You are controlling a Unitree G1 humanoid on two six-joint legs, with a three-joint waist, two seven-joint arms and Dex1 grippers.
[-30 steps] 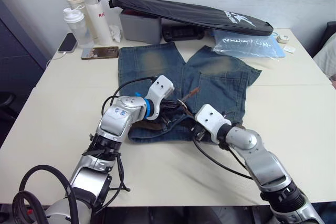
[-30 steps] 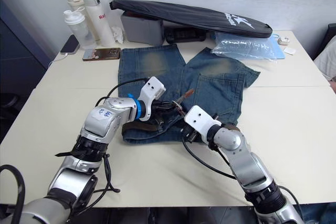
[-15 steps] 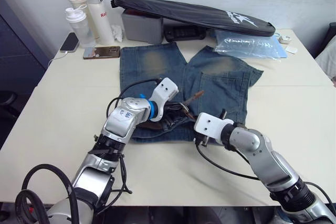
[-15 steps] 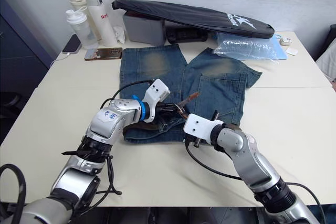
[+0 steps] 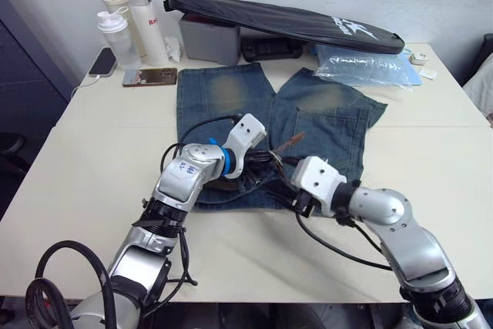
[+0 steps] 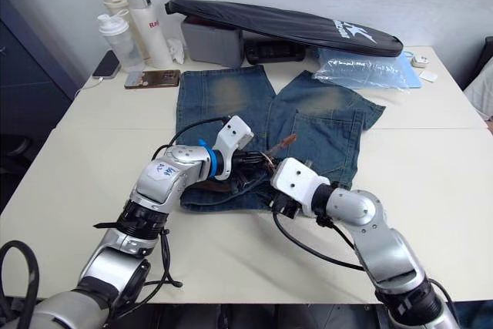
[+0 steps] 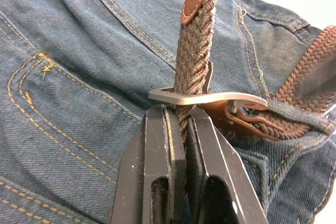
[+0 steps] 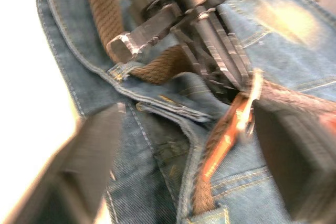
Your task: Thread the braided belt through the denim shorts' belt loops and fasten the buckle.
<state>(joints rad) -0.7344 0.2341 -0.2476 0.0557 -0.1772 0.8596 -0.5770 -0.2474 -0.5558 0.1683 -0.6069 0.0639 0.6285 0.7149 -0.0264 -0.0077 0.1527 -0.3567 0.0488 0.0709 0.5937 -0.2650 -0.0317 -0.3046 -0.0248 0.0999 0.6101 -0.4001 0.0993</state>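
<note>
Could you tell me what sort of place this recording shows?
Probably an office or lab workspace used as a test bench: a plain white table against a wall, with drink bottles, phones and a black bag pushed behind the denim shorts.

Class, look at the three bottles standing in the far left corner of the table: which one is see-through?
The short clear bottle with a white cap, nearest the phone. The two taller bottles behind it have opaque white or cream bodies.

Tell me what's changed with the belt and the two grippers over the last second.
The right gripper has swung closer in toward the left gripper at the waistband, fingers wide open. The left gripper stays shut on the braided belt, at the buckle. The denim shorts lie as before.
</note>
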